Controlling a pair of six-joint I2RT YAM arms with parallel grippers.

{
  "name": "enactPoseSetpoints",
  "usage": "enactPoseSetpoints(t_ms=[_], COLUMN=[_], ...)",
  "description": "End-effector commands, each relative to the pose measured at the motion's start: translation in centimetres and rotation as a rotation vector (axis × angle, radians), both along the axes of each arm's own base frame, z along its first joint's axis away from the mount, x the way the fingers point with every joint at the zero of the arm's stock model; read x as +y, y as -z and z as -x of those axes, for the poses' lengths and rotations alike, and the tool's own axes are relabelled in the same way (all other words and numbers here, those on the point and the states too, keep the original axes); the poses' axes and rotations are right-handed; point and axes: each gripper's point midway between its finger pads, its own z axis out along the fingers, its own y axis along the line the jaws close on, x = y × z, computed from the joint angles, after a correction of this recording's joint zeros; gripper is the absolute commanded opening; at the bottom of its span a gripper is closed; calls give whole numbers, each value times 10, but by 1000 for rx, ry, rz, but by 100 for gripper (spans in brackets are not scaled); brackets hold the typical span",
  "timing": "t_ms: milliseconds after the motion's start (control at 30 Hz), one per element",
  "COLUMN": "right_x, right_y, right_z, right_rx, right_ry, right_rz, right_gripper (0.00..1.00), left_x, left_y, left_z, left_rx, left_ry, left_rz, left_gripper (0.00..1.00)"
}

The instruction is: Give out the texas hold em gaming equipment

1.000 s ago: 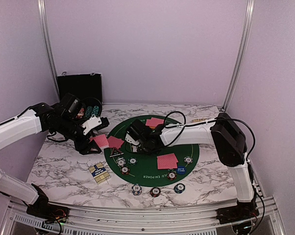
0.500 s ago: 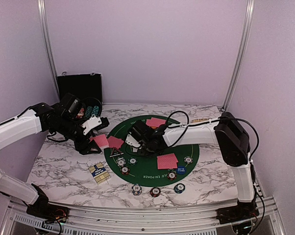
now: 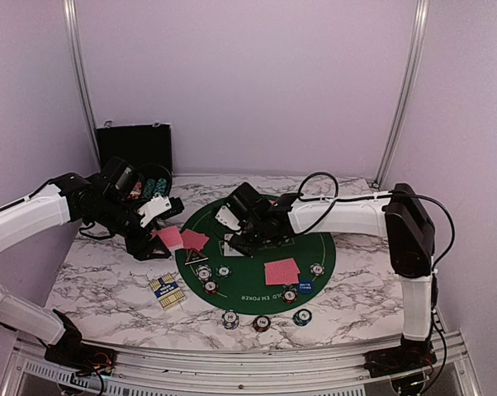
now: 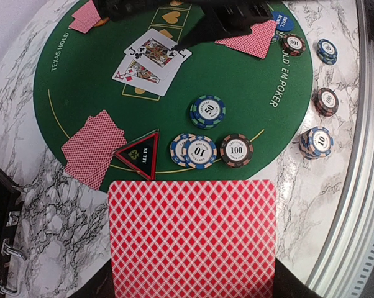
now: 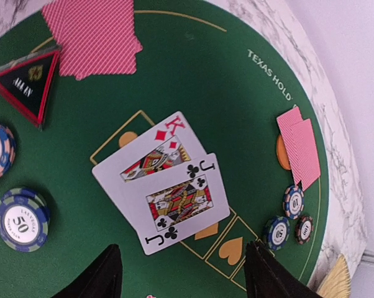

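Overhead camera: high, back from the near side of the green mat (image 3: 314, 247), taking in all of it. Both wrist cameras: close above the mat, looking down, sharing its two face-up cards (image 4: 151, 62) (image 5: 168, 186).

Red-backed cards (image 3: 281, 271) on green mat (image 3: 313, 246)

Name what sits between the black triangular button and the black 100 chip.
Two overlapping chips: a blue-edged 10 chip partly covering a pale striped chip, in line between the triangular button and the 100 chip. The left wrist view shows it.
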Motion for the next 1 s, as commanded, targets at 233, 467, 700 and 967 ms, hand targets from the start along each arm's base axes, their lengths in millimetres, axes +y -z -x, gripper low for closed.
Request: enactPoseSetpoints(t_ms=[233,467,700,967], right_x=[-25,-32,-37,-36], right_y=[-42,-11,13,33], right_z=[-32,-27,-29,-29], right_rx=[482,612,671,744], right_ry=[343,398,433,453], right_rz=[-584,-653,-679,-718], right_gripper=[67,66,65,62], left_x=[-5,-4,-3,-3], left_y=[-18,-18,-16,-17], left_z=[-9,-9,-7,-7], left_rx=[-43,-47,-45,-50], left_ry=[-8,-5,-4,-6], left_rz=[35,33,30,30], left_gripper=[0,0,0,0])
